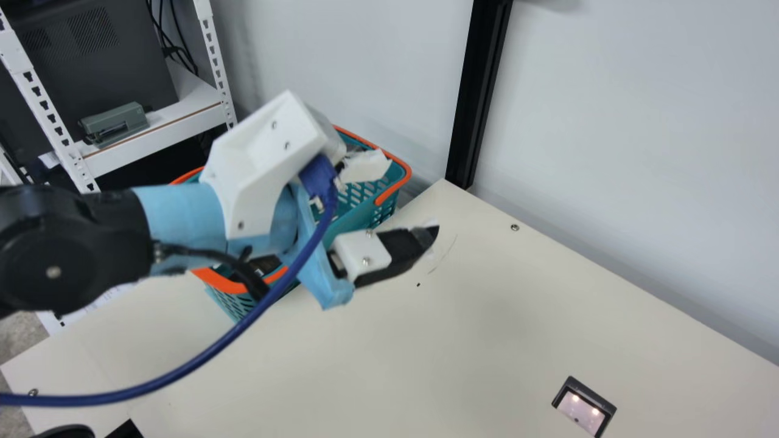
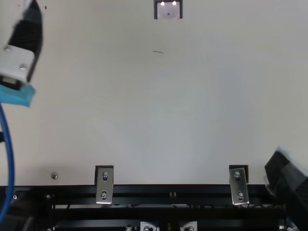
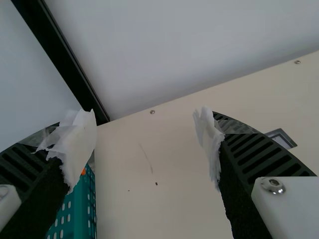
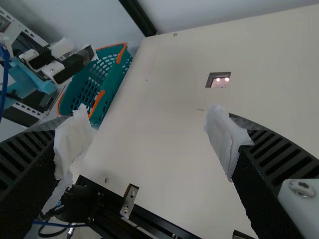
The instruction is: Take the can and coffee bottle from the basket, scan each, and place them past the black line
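Left gripper (image 1: 411,194): positioned at the far left of the table (image 1: 499,316), close to the basket (image 4: 115,82). Its two fingers are spread well apart, with torn white wrapping on the tips; the left wrist view shows the tabletop and the wall (image 3: 164,50) through the gap. Right gripper (image 2: 284,171): at the near right, over the table's near edge, just right of a metal bracket (image 2: 239,185). Its fingers are likewise spread – the right wrist view shows a wide gap between their white-wrapped tips. The basket, teal with orange trim, stands beside the table's left edge toward the far corner, and the left arm covers part of it in the main view. Inside it, toward the near end, a dark item (image 1: 265,263) is partly visible; whether this is the can or the coffee bottle cannot be determined. The scanner (image 1: 584,406) sits at the table surface to the right of the basket and well apart from it – two small lights glow in its window. A short, thin dark mark (image 2: 158,51) lies on the table just nearer than the scanner. A black upright post (image 1: 478,91) stands against the wall by the far left corner.
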### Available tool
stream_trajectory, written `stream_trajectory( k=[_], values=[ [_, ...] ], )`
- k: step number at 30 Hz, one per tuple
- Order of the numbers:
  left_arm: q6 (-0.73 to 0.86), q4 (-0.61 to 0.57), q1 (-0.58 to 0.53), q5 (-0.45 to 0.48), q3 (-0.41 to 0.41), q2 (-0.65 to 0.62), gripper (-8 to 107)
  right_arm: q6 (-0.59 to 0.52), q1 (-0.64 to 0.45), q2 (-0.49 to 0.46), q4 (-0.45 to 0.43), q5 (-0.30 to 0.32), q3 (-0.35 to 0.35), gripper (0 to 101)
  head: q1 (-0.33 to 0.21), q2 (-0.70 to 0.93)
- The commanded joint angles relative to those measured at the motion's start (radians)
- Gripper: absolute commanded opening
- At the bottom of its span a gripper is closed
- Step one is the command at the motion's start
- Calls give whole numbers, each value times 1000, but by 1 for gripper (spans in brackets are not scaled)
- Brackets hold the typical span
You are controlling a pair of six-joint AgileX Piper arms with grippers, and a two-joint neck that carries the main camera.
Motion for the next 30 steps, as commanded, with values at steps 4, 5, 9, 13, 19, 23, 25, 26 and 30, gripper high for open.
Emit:
stream_trajectory(
  k=[4,5,9,13,19,23,25,26,30],
  values=[
    [-9,-18,128,129,-121,66,90,0,0,0,-1,0,0,101,-19,16],
    [0,-25,153,151,-140,82,90,0,0,0,-1,0,0,101,-19,16],
    [71,-78,247,243,-218,152,90,0,0,0,-1,0,0,101,-19,16],
    [183,-149,336,328,-293,228,90,0,0,0,-1,0,0,101,-19,16],
    [299,-215,461,421,-382,334,90,0,0,0,-1,0,0,101,-19,16],
    [333,-219,526,455,-426,399,90,0,0,0,-1,0,0,101,-19,16],
    [339,-211,545,465,-440,428,90,0,0,0,-1,0,0,101,-19,16],
    [339,-204,553,468,-448,443,90,0,0,0,-1,0,0,101,-19,16],
    [328,-174,571,466,-463,493,90,0,0,0,-1,0,0,101,-19,16]
  ],
)
